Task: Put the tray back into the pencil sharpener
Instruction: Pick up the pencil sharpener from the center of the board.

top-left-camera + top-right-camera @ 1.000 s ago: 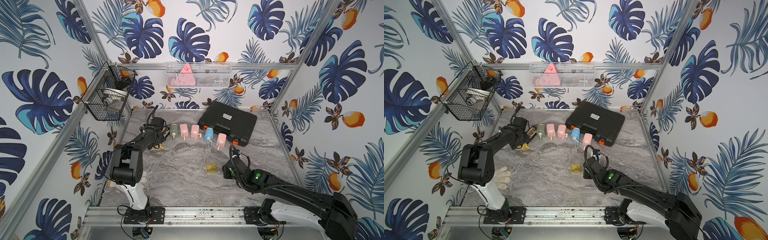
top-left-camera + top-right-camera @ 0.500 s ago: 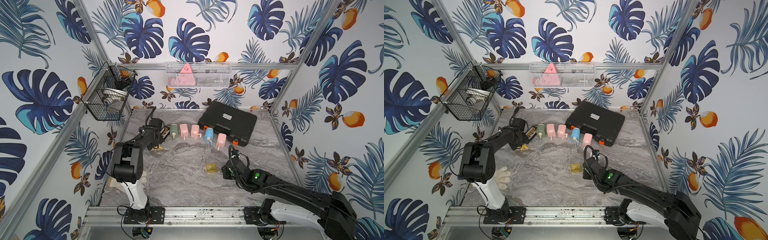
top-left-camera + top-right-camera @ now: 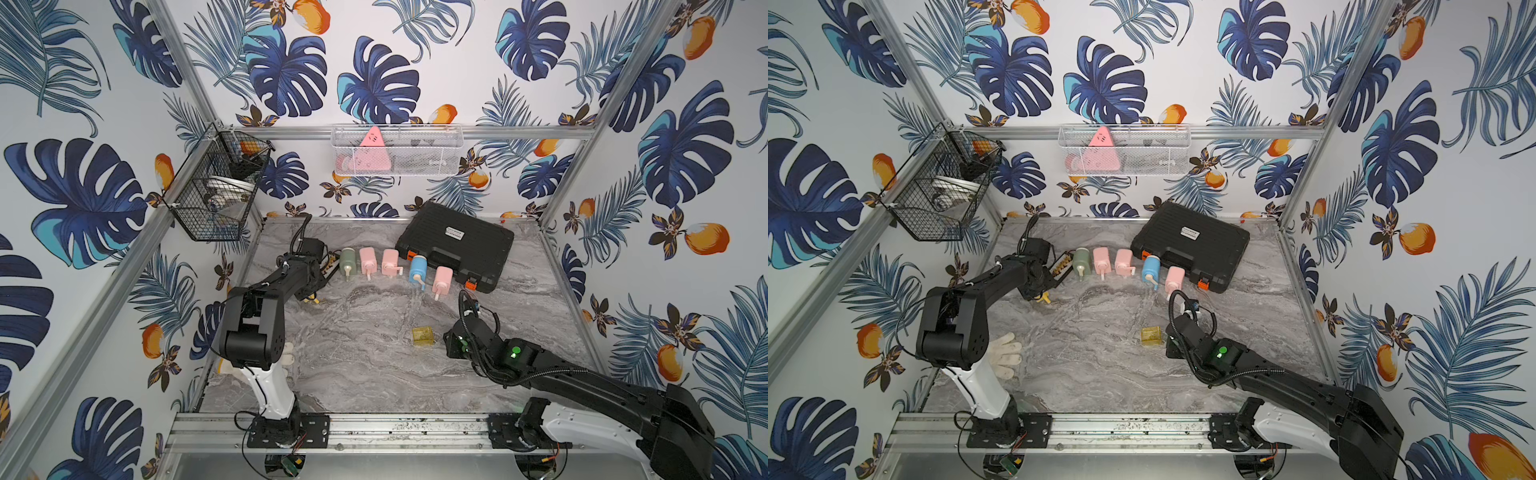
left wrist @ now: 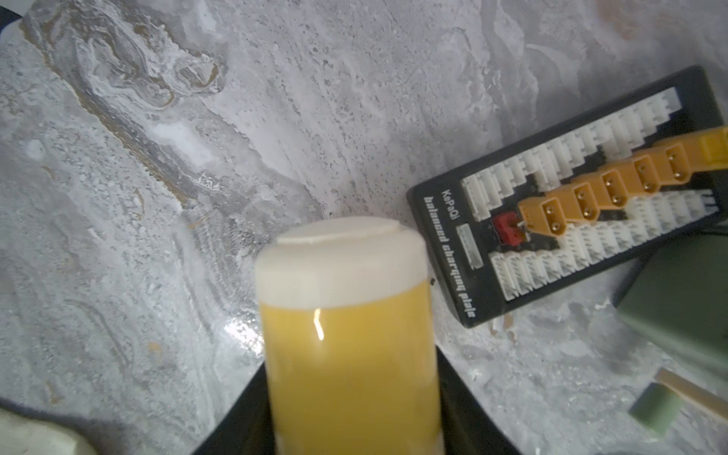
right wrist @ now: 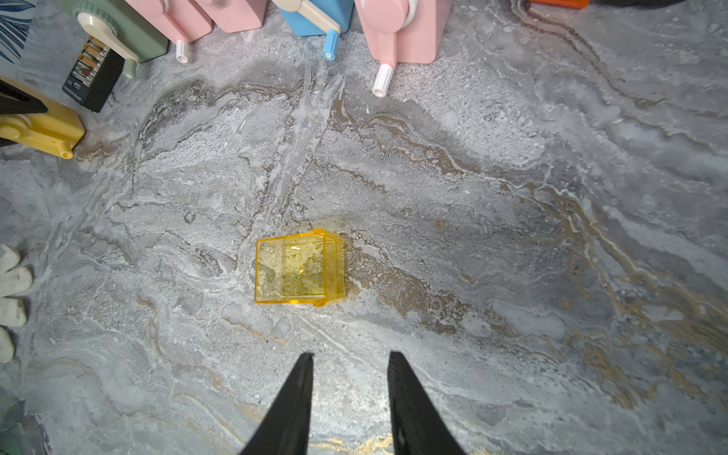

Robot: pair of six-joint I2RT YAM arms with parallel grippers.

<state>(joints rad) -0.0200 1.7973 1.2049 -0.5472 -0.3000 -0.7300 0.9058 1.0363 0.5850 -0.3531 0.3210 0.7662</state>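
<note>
**Now that your left end effector [image 4: 352, 370] has clamped the yellow pencil sharpener [image 4: 346, 315], the tray [image 5: 297, 268] comes next**

A second ago that end effector stood half open near the left edge of the table [image 3: 374, 374], toward the back left corner. It has since closed as far as the sharpener allows. The left wrist view shows the yellow body and its white cap pinched between the black fingers. I judge the sharpener secured, though I cannot tell whether it rests on the table or is lifted clear.

The tray, clear amber plastic, lies alone right of centre, roughly midway between the front and back edges and well apart from the sharpener. Your right end effector [image 5: 350, 354] hovers near it on the front-right side, jaws partly open with nothing between them, and it has barely moved in the past second. Picking up the tray looks like your next step. After that you must bring the two pieces together. The sharpener's slot is not visible, so check which way it faces before you push.

The table is grey marbled stone, bare around the tray. Toward the back edge stand five other sharpeners: green [image 3: 348, 261], two pink, blue [image 3: 417, 268] and one more pink. Behind them a black case [image 3: 455, 245] sits toward the back right corner. A black charging board [image 4: 571, 205] lies just beside the held sharpener. A white glove [image 3: 1005, 353] rests near the left edge toward the front. The walls are leaf-printed, with a black wire basket [image 3: 216, 187] on the left wall and a white mesh basket [image 3: 397, 149] on the back wall.
</note>
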